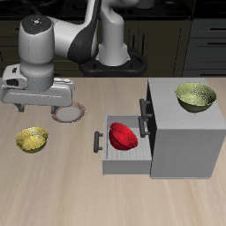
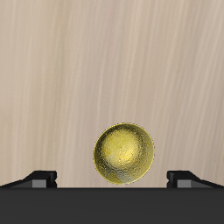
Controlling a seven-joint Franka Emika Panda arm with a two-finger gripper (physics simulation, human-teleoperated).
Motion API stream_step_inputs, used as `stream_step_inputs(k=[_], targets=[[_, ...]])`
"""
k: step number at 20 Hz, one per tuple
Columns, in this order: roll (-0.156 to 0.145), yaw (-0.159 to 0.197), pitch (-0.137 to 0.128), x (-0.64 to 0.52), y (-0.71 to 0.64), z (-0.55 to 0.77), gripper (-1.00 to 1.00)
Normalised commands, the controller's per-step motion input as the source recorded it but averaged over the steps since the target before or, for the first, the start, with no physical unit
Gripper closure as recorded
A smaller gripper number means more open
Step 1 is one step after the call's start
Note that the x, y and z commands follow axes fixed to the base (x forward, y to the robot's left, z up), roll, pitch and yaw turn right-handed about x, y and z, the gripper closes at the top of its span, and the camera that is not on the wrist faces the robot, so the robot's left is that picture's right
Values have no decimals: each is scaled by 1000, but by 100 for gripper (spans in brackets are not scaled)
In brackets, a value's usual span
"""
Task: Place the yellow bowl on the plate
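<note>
The yellow bowl sits upright on the wooden table toward its left side, speckled and golden. In the wrist view the yellow bowl lies between the two fingertips, below them. My gripper hovers above the table just behind the bowl, open and empty, with its jaws wide apart; it also shows in the wrist view. The plate, pale with a pinkish-brown rim, lies on the table farther back beside the gripper and is partly hidden by the gripper's hand.
A grey cabinet stands on the table beside the plate. Its drawer is pulled out and holds a red bowl. An olive-green bowl sits on the cabinet's top.
</note>
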Motion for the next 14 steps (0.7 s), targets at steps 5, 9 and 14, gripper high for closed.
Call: stream_step_inputs(k=[5, 9, 14], targets=[[21, -21, 47, -48, 126, -459, -100], [-7, -12, 43, -93, 25, -335, -100], [-18, 6, 33, -138, -88, -314, -100]])
